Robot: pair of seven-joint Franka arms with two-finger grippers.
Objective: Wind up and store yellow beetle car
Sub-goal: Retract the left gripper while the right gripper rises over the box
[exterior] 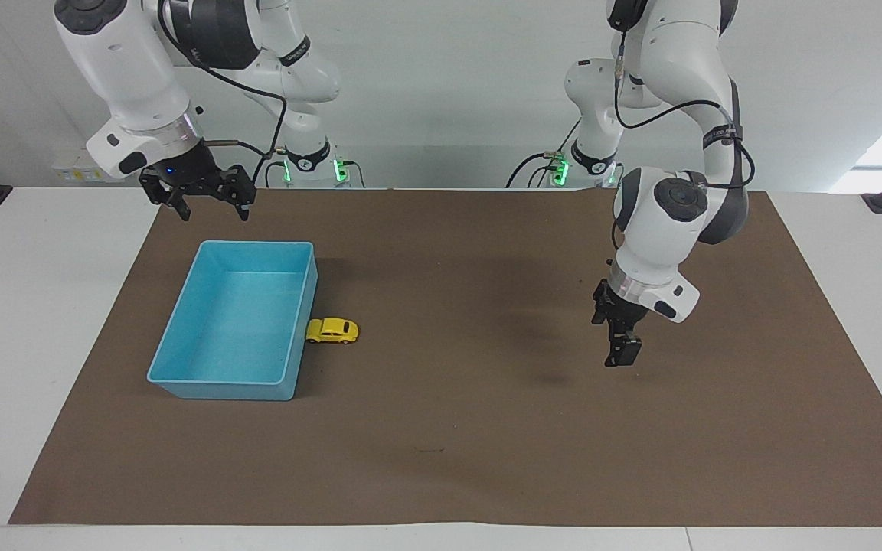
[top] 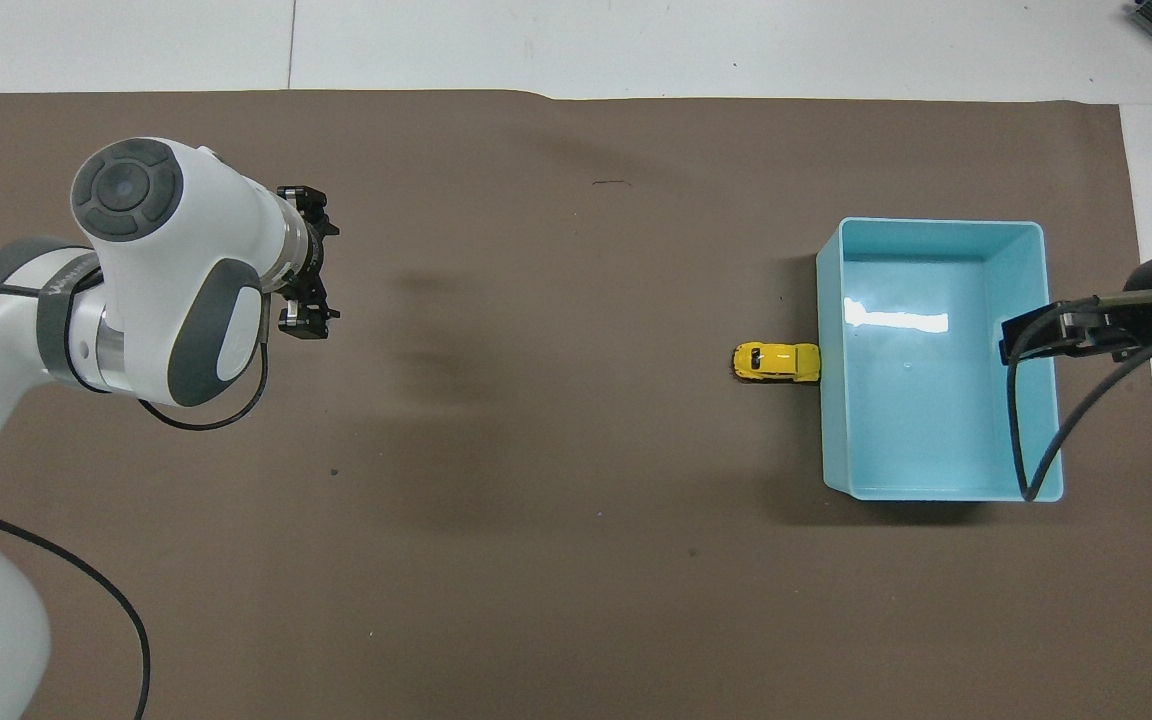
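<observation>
The yellow beetle car (exterior: 331,330) stands on the brown mat, its nose against the outer long wall of the blue bin (exterior: 297,329). It also shows in the overhead view (top: 776,362), touching the bin (top: 831,420). My left gripper (exterior: 619,356) hangs above the bare mat toward the left arm's end, well apart from the car, and holds nothing; it shows in the overhead view too (top: 302,322). My right gripper (exterior: 210,207) is open and empty, raised high over the bin.
The brown mat (exterior: 487,428) covers most of the white table. The bin is empty inside. The right arm's wrist and its cable (top: 1066,333) overhang the bin in the overhead view.
</observation>
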